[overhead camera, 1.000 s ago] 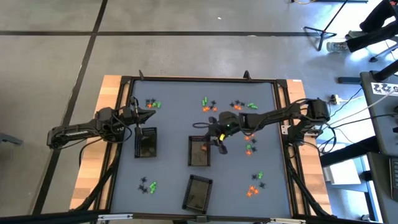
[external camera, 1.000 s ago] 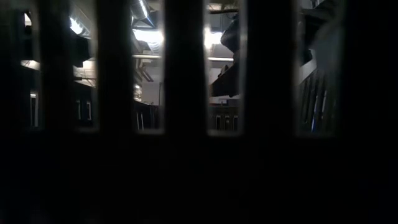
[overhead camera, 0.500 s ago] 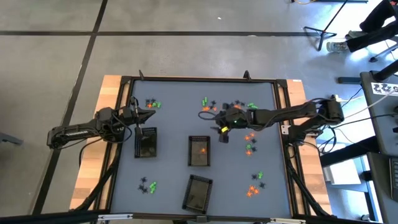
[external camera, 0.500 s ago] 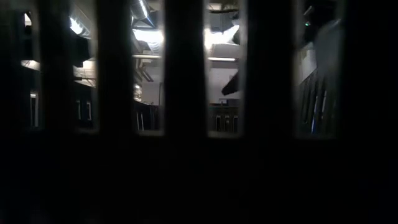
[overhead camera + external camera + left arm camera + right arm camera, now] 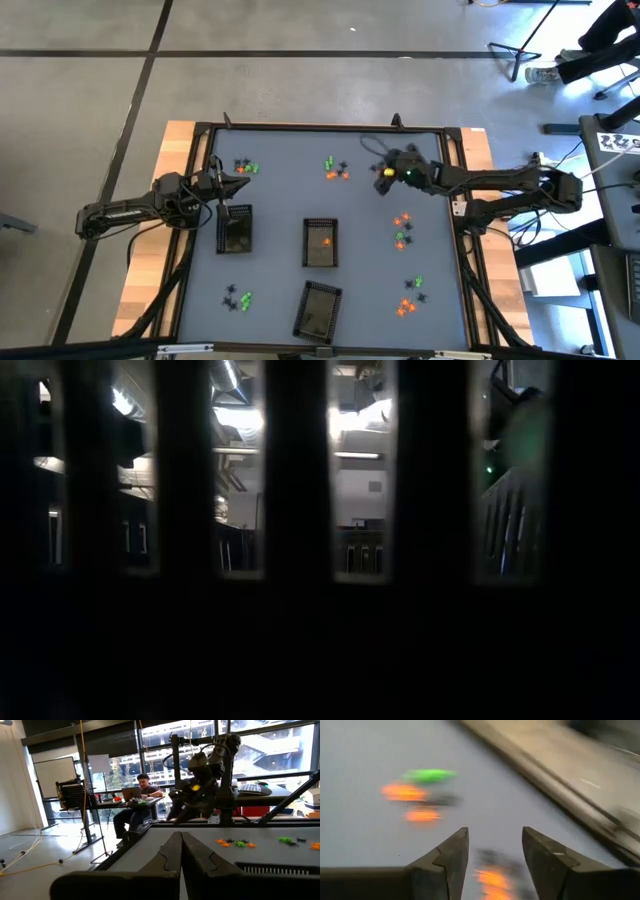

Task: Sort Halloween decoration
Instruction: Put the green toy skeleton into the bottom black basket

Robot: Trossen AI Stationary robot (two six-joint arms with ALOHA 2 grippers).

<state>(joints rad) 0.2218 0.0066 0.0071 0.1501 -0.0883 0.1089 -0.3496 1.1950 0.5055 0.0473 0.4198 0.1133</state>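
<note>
right gripper (image 5: 385, 172) has swung from the middle tray (image 5: 320, 243) toward the table's far edge; fingers apart, nothing between them. halloween decoration (image 5: 335, 170) lies in scattered clusters, one orange piece in the middle tray; orientation too small to tell. left gripper (image 5: 240, 185) closed near the left tray (image 5: 235, 228).

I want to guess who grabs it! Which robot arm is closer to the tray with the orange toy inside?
Right. Its open end effector hangs up and right of the middle tray; the left end effector waits farther off, by the left tray.
</note>
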